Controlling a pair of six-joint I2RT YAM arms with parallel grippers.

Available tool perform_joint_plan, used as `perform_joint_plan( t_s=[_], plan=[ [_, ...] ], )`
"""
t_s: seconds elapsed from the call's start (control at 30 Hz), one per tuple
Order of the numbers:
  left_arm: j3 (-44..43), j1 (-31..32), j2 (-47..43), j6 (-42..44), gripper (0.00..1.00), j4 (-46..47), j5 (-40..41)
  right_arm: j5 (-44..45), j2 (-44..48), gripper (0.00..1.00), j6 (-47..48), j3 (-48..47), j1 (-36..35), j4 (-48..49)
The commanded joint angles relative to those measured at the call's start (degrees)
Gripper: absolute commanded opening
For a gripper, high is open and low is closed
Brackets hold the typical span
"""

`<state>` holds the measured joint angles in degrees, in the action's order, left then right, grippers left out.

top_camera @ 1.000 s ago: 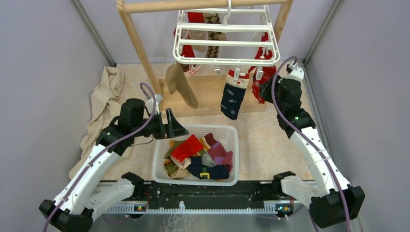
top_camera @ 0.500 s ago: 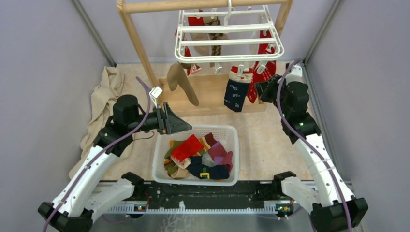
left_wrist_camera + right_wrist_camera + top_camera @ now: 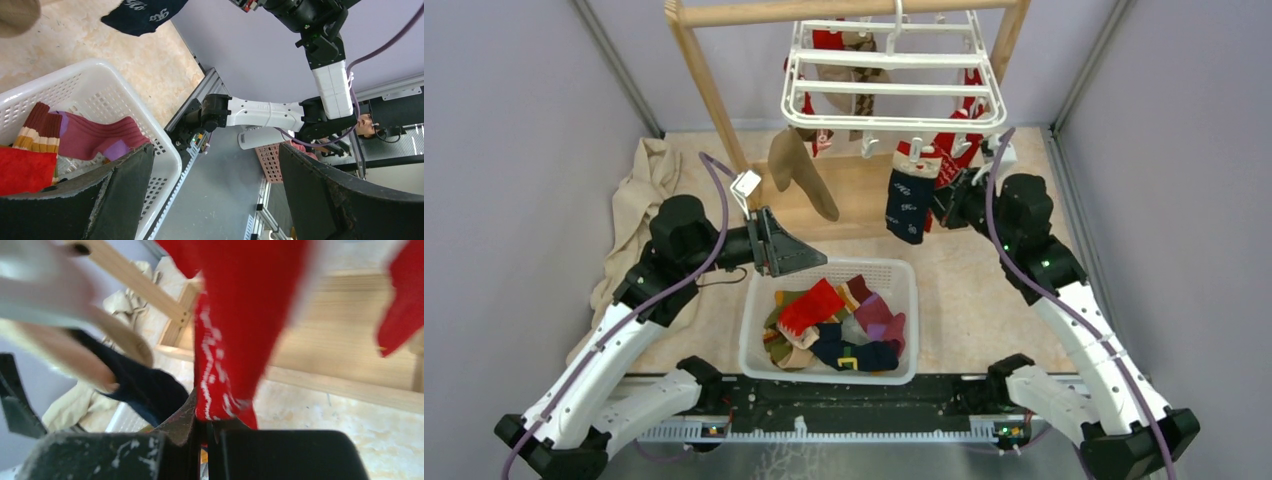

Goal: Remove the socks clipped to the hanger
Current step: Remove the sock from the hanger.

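Right arm (image 3: 1044,260) has swung in from the hanger's right corner toward the middle. Right jaws, part open a second ago, are now clenched. Hanger (image 3: 894,92) has swayed a little, and the left arm (image 3: 674,250) has edged back.

Top view: the hanger is hooked on a wooden frame (image 3: 709,95), with socks clipped beneath it. Right jaws sit at the lower end of a red sock (image 3: 949,152) hanging from the front right clips, just beside a navy sock (image 3: 906,205). A tan sock (image 3: 802,180) hangs at the front left. Left jaws are spread wide above the far left corner of the white basket (image 3: 754,330). The basket stands on the desk (image 3: 984,290) and holds loose socks (image 3: 829,320).

Left wrist view: left jaws are wide apart with nothing between them. The basket rim (image 3: 100,70) lies below, and the toe of the navy sock (image 3: 145,12) shows at the top edge.

Right wrist view: right jaws are pinched on the tip of the red sock (image 3: 240,315). The sock, patterned in white, rises straight up from them. The navy sock (image 3: 145,385) is just to the left, blurred.
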<state>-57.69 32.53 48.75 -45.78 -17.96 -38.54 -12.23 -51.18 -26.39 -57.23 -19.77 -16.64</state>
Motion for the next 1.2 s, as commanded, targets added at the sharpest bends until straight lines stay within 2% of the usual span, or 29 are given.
perform_joint_plan(
  t_s=[0.0,0.17,0.4,0.53,0.67,0.9,0.97,1.17],
  plan=[
    [-1.7,1.4,-0.6,-0.5,0.99,1.8,2.9,-0.3,-2.4,0.0,3.3,-6.3,-6.0,1.2],
    [-2.2,2.2,-1.1,-0.3,0.99,0.8,4.2,2.3,-6.4,0.0,4.5,-10.8,-12.8,0.5],
    [-3.5,2.3,-1.5,0.8,0.99,-1.5,5.2,10.7,-14.9,0.0,8.2,-18.8,-25.1,-2.6],
    [-4.2,2.3,-1.3,1.4,0.99,-2.7,5.6,12.0,-19.9,0.0,8.3,-22.4,-29.1,-3.5],
    [-4.8,2.3,-1.3,2.0,0.99,-4.0,6.0,13.6,-23.3,0.0,8.3,-24.8,-30.3,-4.9],
    [-5.3,2.4,-1.4,3.0,0.99,-5.6,6.8,14.0,-18.7,0.0,7.9,-23.3,-30.3,-8.9],
    [-5.2,2.4,-1.2,3.0,0.99,-5.4,6.7,12.6,-16.5,0.0,7.6,-21.9,-30.0,-9.5],
    [-4.2,2.4,-0.5,2.6,0.99,-2.3,4.8,0.1,-10.5,0.0,5.2,-17.5,-25.3,-8.8]
  ],
)
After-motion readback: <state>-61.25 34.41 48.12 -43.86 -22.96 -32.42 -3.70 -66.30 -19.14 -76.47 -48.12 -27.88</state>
